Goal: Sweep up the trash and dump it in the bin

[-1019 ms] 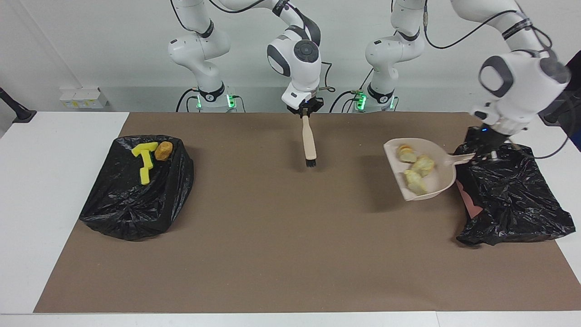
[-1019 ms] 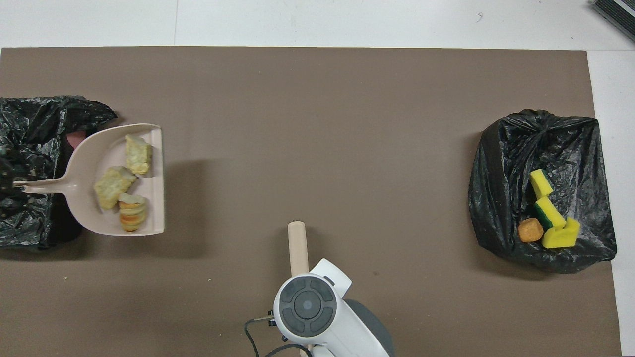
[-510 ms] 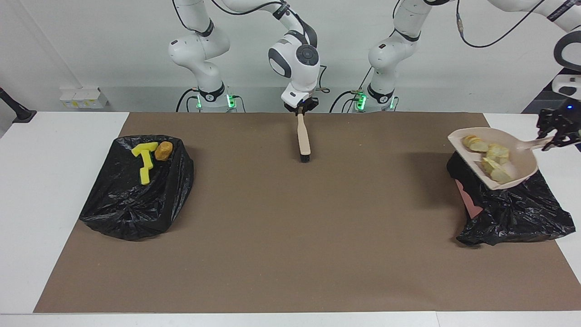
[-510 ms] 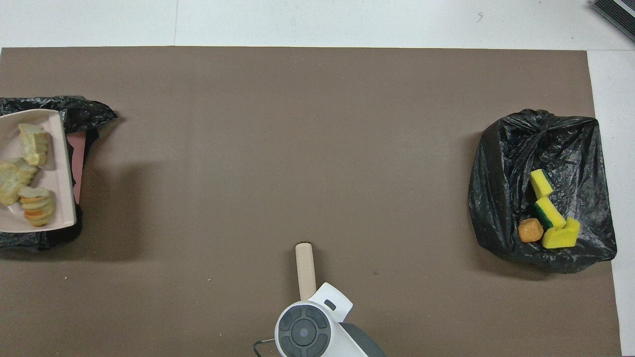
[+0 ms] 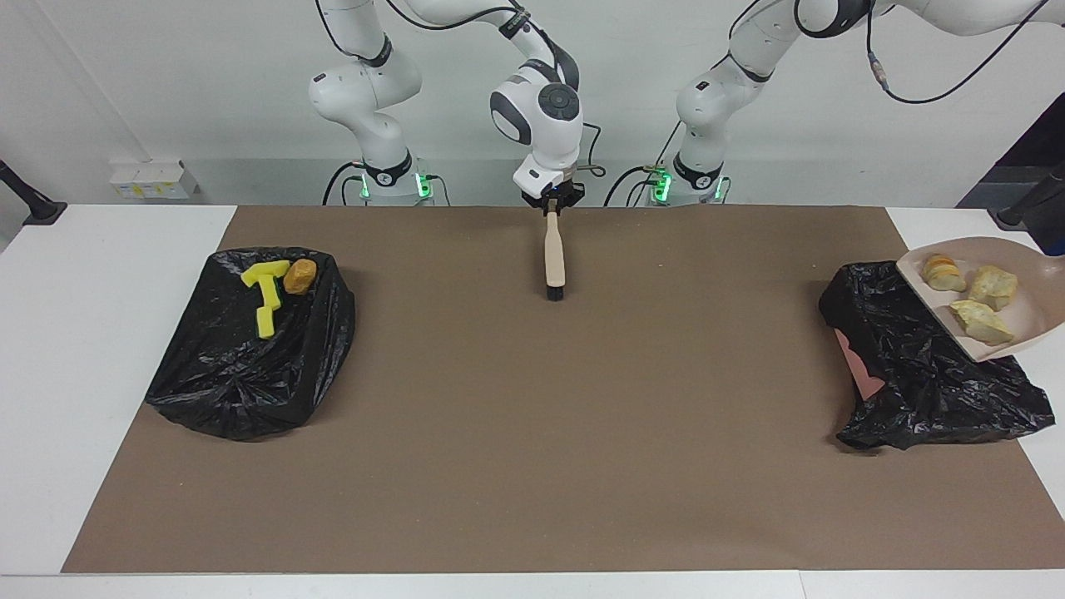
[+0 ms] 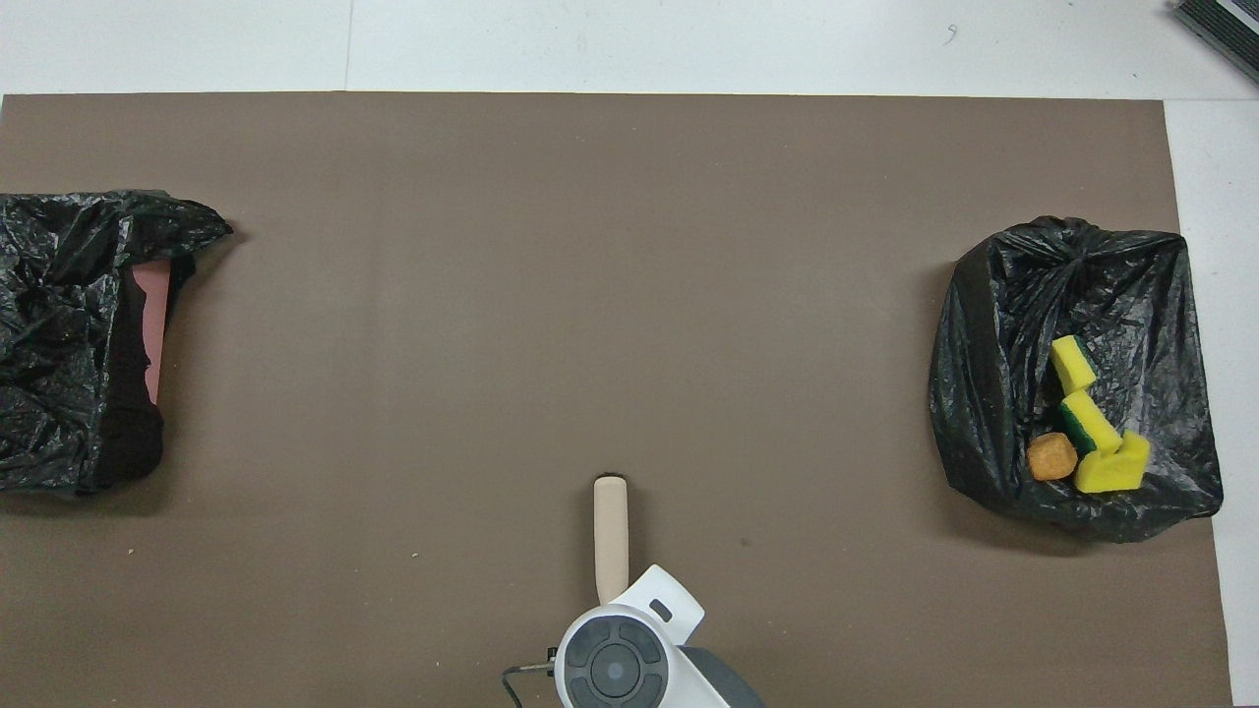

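Observation:
The beige dustpan (image 5: 1030, 309) hangs tilted over the black-bagged bin (image 5: 932, 383) at the left arm's end of the table, with three pale trash chunks (image 5: 982, 323) lying in it. Its handle runs out of the facing view, and my left gripper is out of view with it. My right gripper (image 5: 550, 206) is shut on the top of the beige brush (image 5: 553, 254), whose black bristles point down at the brown mat close to the robots. In the overhead view only the brush handle (image 6: 611, 536) shows, below the arm's wrist.
A second black-bagged bin (image 5: 241, 374) at the right arm's end holds yellow and green sponge pieces (image 5: 266, 291) and an orange-brown lump (image 5: 299, 276). The brown mat (image 5: 532, 433) covers the table between the two bins. The overhead view shows no dustpan above the bin (image 6: 59, 334).
The left arm carried the dustpan and its chunks from beside the bin up over it and out of the overhead view. The right gripper drew the brush back toward the robots.

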You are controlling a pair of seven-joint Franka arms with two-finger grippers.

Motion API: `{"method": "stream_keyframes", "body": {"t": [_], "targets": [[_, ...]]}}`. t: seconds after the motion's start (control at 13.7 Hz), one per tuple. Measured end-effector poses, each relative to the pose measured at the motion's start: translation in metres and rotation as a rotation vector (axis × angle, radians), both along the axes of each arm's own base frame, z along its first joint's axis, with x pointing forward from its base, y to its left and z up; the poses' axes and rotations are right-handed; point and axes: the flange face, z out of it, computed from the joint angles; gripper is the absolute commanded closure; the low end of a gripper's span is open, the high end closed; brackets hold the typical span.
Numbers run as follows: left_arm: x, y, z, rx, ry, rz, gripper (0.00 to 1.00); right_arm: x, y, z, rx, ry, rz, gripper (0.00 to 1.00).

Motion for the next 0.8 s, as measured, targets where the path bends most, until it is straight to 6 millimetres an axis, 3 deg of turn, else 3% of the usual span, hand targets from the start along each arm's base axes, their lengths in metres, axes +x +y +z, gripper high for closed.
{"method": "stream_keyframes", "body": {"t": [0.07, 0.36, 0.51, 0.8], "targets": [[0.007, -0.003, -0.002, 0.047, 0.009, -0.026, 1.0, 0.001, 0.001, 0.001, 0.005, -0.005, -0.001, 0.0], [0.03, -0.032, -0.014, 0.225, 0.052, -0.046, 1.0, 0.012, 0.007, 0.013, 0.037, -0.042, -0.004, 0.0], [0.031, -0.044, -0.024, 0.287, 0.059, -0.02, 1.0, 0.038, 0.002, 0.03, 0.056, -0.083, -0.027, 0.0], [0.015, -0.061, -0.03, 0.431, 0.047, 0.02, 1.0, 0.108, -0.031, 0.069, 0.074, -0.202, -0.068, 0.0]]}}
